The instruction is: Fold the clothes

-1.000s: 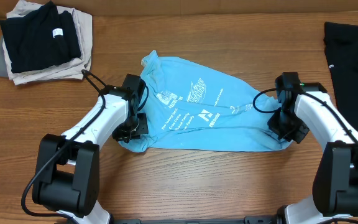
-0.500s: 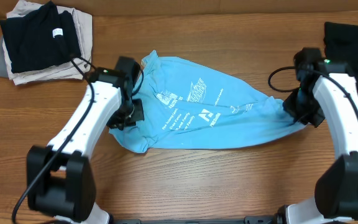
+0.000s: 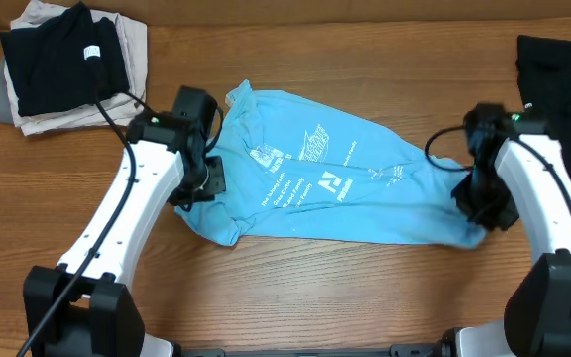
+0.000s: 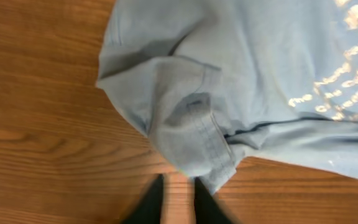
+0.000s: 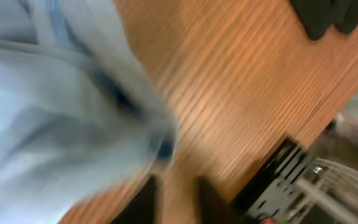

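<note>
Evidently no fold is showing yet. The left gripper (image 4: pixel 178 185) is hovering unclenched beside a stitched sleeve hem (image 4: pixel 199 134). The T-shirt (image 3: pixel 325 188), soft rumpled jersey, is lying mid-table (image 3: pixel 285 297). The right gripper (image 5: pixel 178 186), blurred, is gaping over bare woodgrain at the shirt's far edge.

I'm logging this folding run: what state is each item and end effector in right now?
T-shirt: unfolded, rumpled, white print facing up.
Left end effector: open, empty, beside the shirt.
Right end effector: open, empty, by the shirt's edge; view blurred.
Clothes stack: folded, black piece on top.
Black garment: lying at the right edge, partly out of frame.
</note>
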`<control>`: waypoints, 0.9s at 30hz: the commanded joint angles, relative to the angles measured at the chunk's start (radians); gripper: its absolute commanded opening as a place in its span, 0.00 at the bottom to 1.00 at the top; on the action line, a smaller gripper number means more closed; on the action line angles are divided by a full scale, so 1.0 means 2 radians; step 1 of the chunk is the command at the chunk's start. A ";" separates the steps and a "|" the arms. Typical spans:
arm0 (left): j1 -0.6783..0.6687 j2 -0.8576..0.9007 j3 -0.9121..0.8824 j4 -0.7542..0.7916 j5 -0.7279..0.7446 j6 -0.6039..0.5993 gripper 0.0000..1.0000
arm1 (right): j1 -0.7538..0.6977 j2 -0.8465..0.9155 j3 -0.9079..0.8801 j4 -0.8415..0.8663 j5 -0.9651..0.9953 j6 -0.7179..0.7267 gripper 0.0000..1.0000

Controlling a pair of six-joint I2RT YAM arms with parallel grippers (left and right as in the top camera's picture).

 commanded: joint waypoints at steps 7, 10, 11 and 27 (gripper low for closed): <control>0.003 0.002 -0.054 0.085 0.036 0.006 0.52 | -0.025 -0.009 -0.016 0.077 -0.050 -0.021 0.99; 0.002 0.012 -0.057 0.108 0.036 0.006 0.52 | -0.024 -0.008 -0.018 0.127 -0.124 -0.079 0.98; 0.002 0.018 -0.057 0.113 0.036 0.006 0.52 | -0.024 -0.008 -0.021 0.136 -0.134 -0.081 0.98; 0.003 0.115 -0.058 0.135 0.036 0.006 0.41 | -0.024 -0.006 -0.070 0.237 -0.121 -0.104 0.89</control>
